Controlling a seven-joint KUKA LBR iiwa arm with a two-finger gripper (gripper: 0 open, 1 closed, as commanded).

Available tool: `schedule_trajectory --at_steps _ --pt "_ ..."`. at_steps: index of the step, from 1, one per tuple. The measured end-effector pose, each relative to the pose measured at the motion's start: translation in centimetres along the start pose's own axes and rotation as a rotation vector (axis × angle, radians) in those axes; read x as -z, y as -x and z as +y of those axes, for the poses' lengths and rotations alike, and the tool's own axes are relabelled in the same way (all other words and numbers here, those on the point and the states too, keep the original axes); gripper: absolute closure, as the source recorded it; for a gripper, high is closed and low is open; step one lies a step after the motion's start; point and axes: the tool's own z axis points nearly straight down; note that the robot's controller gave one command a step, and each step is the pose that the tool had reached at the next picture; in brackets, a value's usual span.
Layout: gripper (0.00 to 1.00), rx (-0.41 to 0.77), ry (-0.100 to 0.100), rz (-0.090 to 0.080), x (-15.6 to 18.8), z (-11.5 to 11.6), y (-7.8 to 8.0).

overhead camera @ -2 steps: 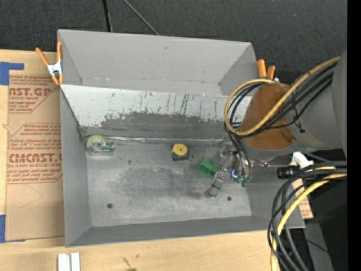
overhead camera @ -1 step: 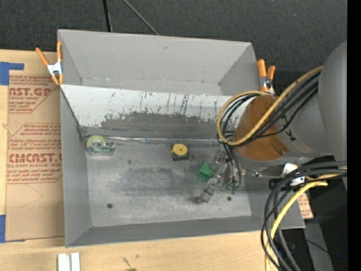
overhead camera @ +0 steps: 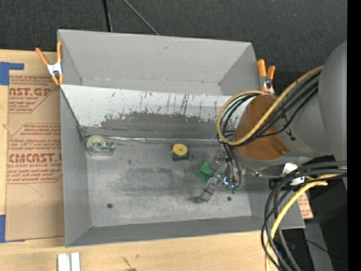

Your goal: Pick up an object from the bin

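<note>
My gripper (overhead camera: 217, 186) hangs low at the bin's right side, close to the floor. A small green block (overhead camera: 204, 171) lies just to its upper left, touching or nearly touching it. A small yellow round thing on a dark base (overhead camera: 179, 151) rests a little further left, near the back wall. Whether anything is held I cannot make out.
A clear tape dispenser with a greenish roll (overhead camera: 98, 145) sits at the far left against the back wall. The arm's orange cover and looped cables hang over the bin's right corner. Bare scratched floor spreads across the middle and front left.
</note>
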Motion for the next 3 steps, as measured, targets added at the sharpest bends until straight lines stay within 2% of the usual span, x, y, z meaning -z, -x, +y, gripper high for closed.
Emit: schedule_trajectory --at_steps 1,2,3 --pt "1.00 0.000 0.001 -0.004 0.2 0.0 0.1" --pt "1.00 0.001 -0.003 0.009 7.2 0.2 0.4" --pt "1.00 0.002 -0.003 0.011 11.6 0.3 0.5"
